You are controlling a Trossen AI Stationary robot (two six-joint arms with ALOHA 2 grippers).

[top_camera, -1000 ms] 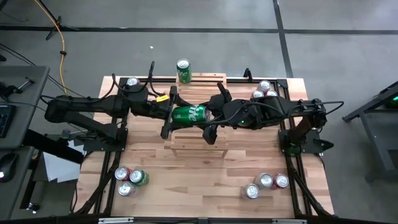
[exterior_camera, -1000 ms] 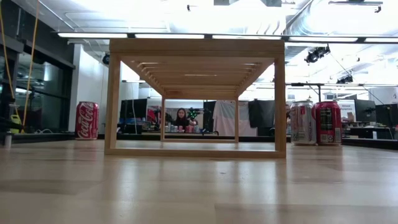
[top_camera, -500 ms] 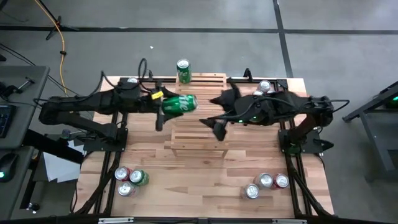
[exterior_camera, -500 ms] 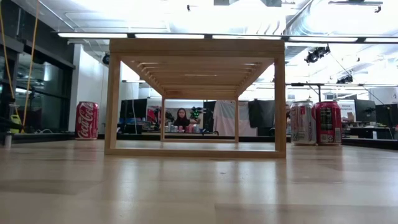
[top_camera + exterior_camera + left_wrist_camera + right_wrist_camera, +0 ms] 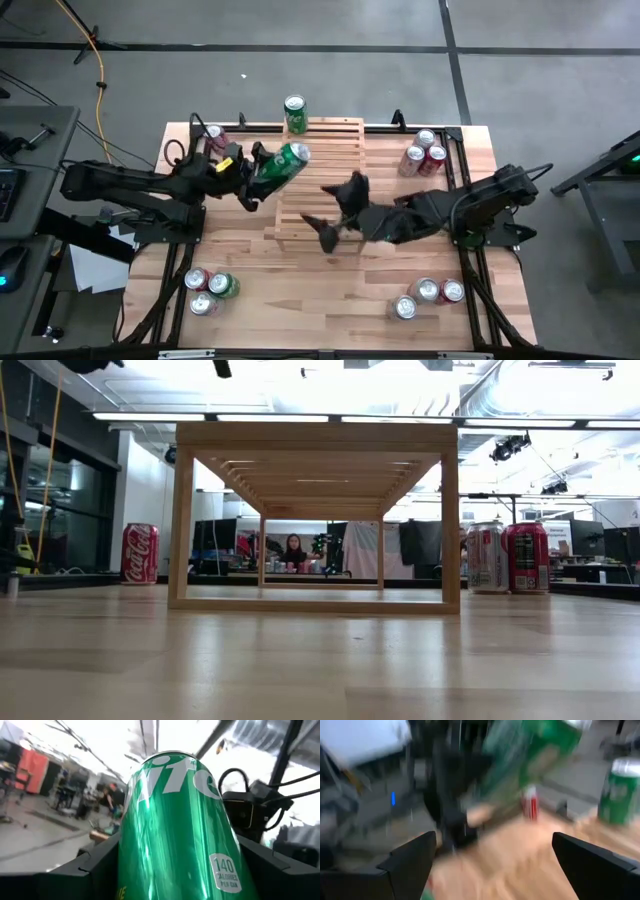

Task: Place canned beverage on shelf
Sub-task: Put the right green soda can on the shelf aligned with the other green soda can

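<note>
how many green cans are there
3 green cans: one upright at the far end of the slatted shelf, one tilted in the left tool, one in the near-left cluster. Arms may hide others.

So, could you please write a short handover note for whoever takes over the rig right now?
Left gripper: shut on the green can, held tilted in the air at the shelf's left edge.
Right gripper: open, empty, over the shelf's near right part.
Done: a second green can stands at the shelf's far edge.
Left: pass the held can to the right gripper, then set it on the shelf and release.
</note>
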